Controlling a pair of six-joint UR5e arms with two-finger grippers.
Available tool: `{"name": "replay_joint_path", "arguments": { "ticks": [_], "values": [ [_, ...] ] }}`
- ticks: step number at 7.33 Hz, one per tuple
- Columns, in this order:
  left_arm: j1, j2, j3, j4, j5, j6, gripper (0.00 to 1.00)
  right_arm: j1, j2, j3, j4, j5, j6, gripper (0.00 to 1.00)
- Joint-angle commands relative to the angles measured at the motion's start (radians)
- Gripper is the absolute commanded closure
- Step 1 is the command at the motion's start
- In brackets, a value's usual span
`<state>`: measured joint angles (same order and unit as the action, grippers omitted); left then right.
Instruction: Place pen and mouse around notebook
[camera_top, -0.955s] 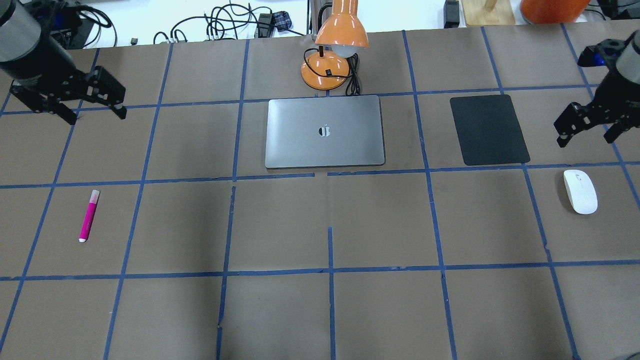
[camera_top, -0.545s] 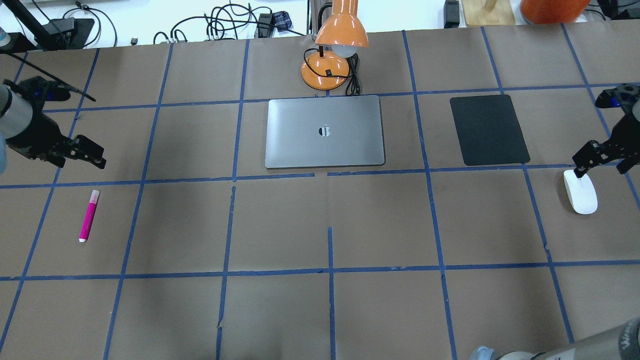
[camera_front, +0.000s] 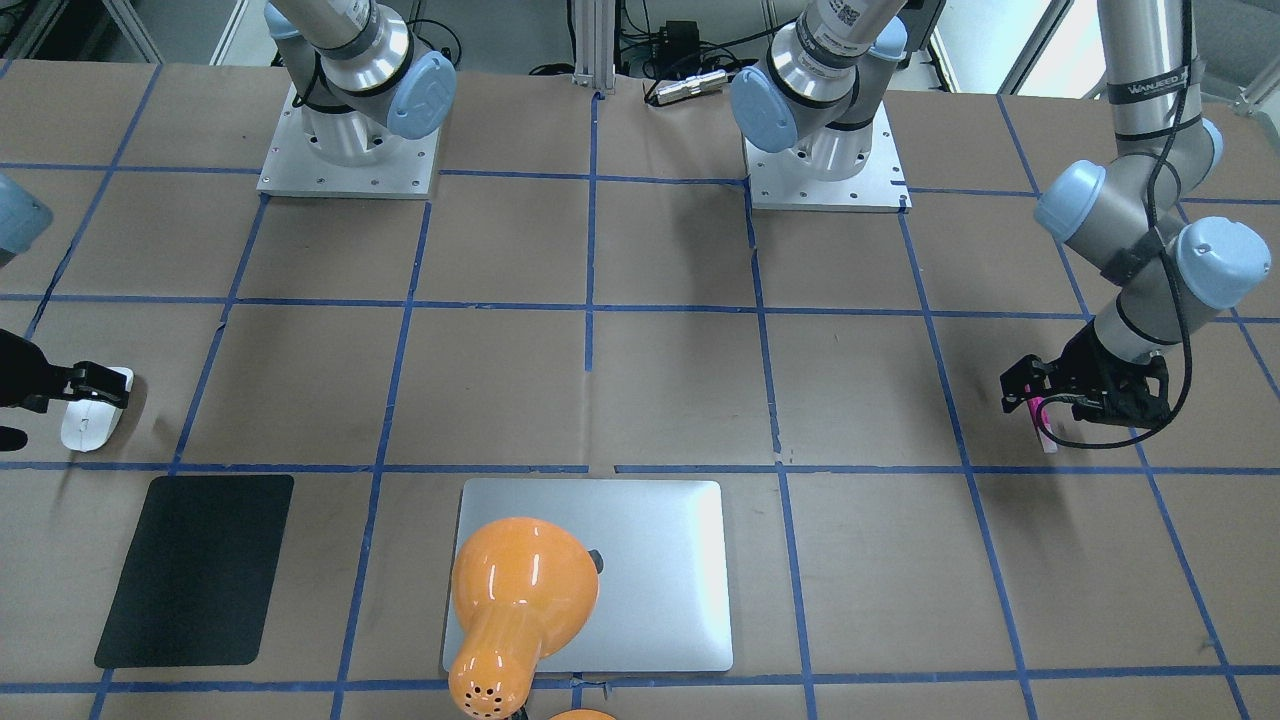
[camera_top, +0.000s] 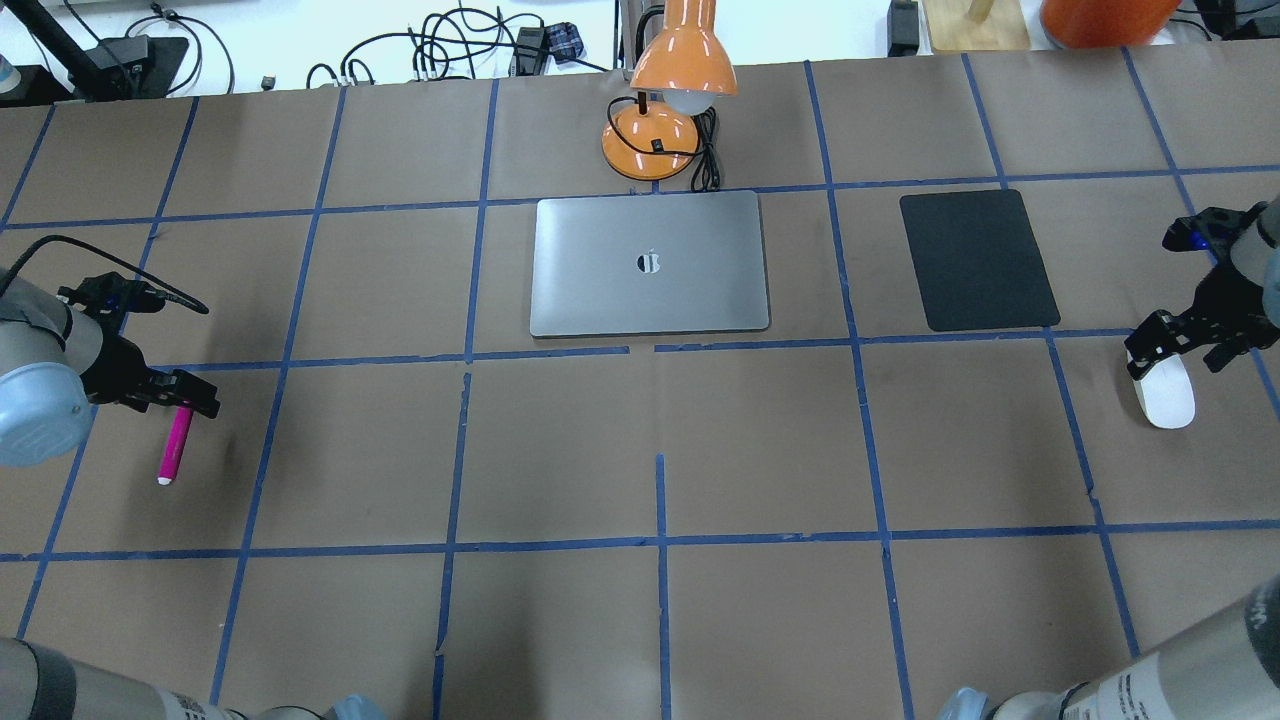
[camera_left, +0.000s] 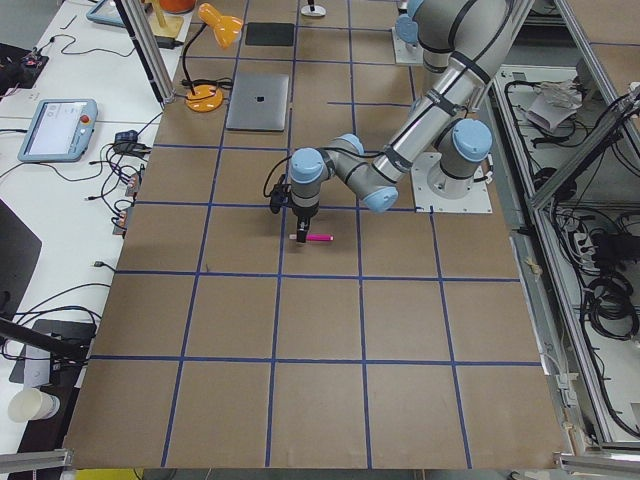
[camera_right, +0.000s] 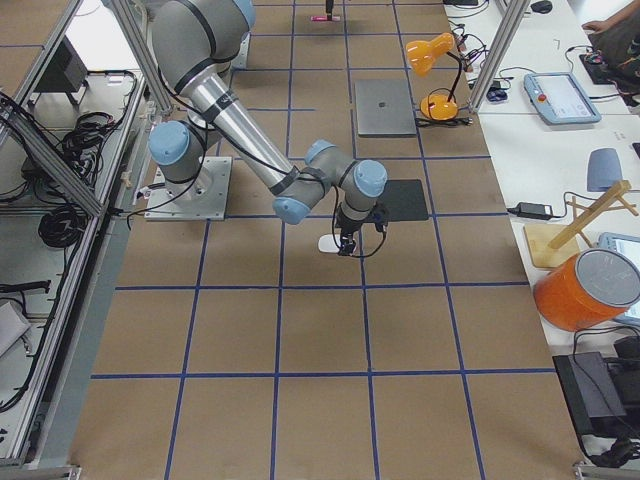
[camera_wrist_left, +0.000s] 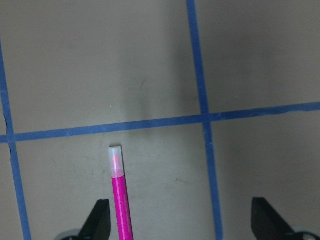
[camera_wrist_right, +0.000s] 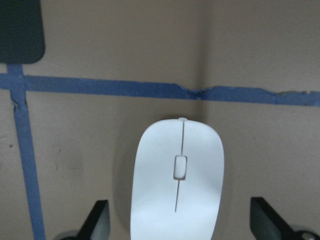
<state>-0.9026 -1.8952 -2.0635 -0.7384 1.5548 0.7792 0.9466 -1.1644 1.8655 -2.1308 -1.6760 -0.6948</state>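
Far left of the overhead view: the pen (camera_top: 172, 450) is lying flat on the desk (camera_top: 560, 450), well apart from the notebook (camera_top: 600, 290). The left jaws are open and down over its capped end. In the wrist view the pen isn't centred in the gap, it's right next to the finger on the frame's left. My guess is the pen is light, stiff and round, so it'll roll or scoot sideways when that finger pushes it. I'd pinch across the barrel, not the cap.

Middle of the view, toward the top: the notebook is closed and flat, with an orange lamp (camera_top: 685, 60) just behind it. A black mat (camera_top: 978, 260) sits off to its right.

Far right edge: the mouse (camera_top: 1165, 395) is on the desk below and to the right of the mat, also well away from the notebook. The right jaws are open with a finger on either side of it, and the wrist view shows it roughly centred, nothing closed on it yet. That glossy domed shell looks slippery to me, so I'd squeeze low on the sides or it could pop out upward
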Motion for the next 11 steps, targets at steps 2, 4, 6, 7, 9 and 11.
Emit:
{"name": "replay_joint_path", "arguments": {
  "ticks": [2, 4, 6, 7, 9, 11],
  "values": [
    [0.007, -0.025, 0.005, 0.013, 0.002, -0.001, 0.77, 0.000, 0.029, 0.001, -0.028, 0.012, -0.034, 0.00],
    [0.007, -0.030, 0.005, 0.014, 0.004, -0.003, 1.00, 0.000, 0.035, 0.001, -0.026, 0.012, -0.029, 0.26],
    [0.007, -0.027, 0.005, 0.014, 0.010, -0.005, 1.00, 0.000, 0.031, -0.009, -0.014, -0.002, -0.028, 0.64],
    [0.005, -0.025, 0.009, 0.005, 0.014, -0.015, 1.00, 0.004, 0.019, -0.014, -0.006, 0.001, -0.025, 0.71],
    [-0.031, 0.004, 0.014, -0.060, 0.021, -0.303, 1.00, 0.068, -0.007, -0.084, 0.005, 0.012, 0.056, 0.71],
    [-0.242, 0.034, 0.017, -0.067, 0.013, -0.735, 1.00, 0.197, 0.032, -0.198, 0.056, 0.045, 0.218, 0.71]
  ]
}}
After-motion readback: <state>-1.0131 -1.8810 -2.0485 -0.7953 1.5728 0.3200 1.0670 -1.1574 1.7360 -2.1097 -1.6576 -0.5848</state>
